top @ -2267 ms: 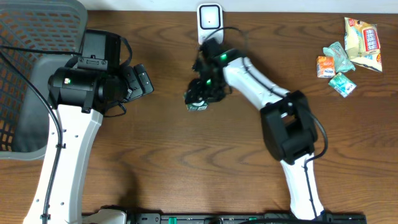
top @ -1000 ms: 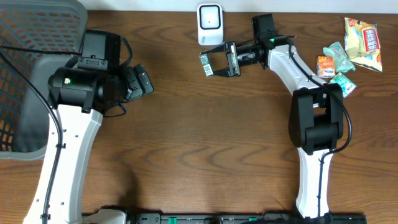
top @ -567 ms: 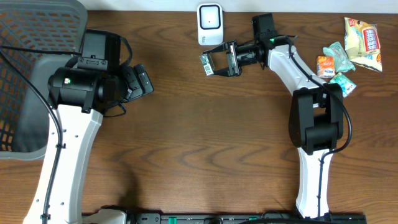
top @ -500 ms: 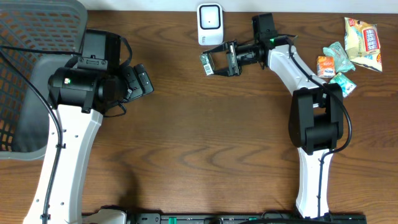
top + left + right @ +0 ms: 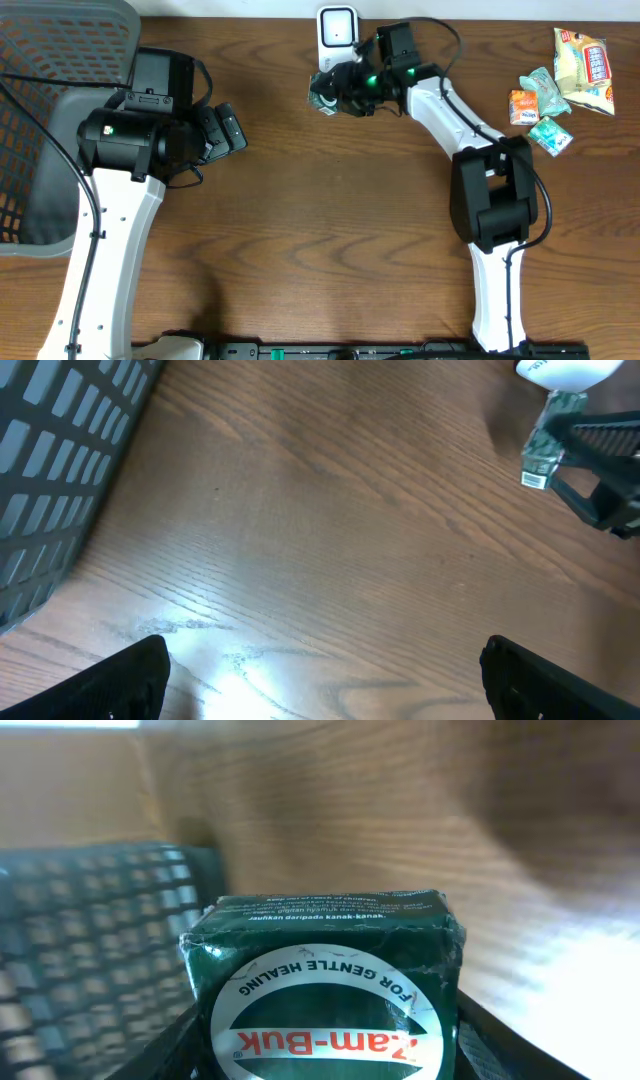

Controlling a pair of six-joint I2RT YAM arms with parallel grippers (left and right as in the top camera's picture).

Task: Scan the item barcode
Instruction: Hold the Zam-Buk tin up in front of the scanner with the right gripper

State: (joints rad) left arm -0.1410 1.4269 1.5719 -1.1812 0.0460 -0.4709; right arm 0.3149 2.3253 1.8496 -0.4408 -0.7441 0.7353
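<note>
Since the right claw (image 5: 338, 88) sits at the far edge of the table (image 5: 330, 240), the nearest thing to it is the white scanner (image 5: 338, 30), just beside its tip. I see nothing between the two. Well off to the claw's right lie the snack packets (image 5: 555, 85), in a loose cluster. Far to its left is the grey mesh basket (image 5: 50, 90), with my left arm in front of it.

Right claw: jaws about half parted and clamped on two sides of the green Zam-Buk box (image 5: 322, 98). The box is at the claw's tip, right by the scanner's front.

Left claw (image 5: 231, 128): jaws spread wide with nothing in them, over bare wood and well apart from the box.

Right wrist view gives me the box label, upside down, filling the lower frame. A black finger (image 5: 165, 1055) shows at each side and the basket is blurred beyond.

Left wrist view shows the box small and side-on, pinched at the claw tip under the scanner's rounded edge, plus a corner of the basket.

Only overhead shows the packets. I can make out a small barcode label on the box in the left wrist view.
</note>
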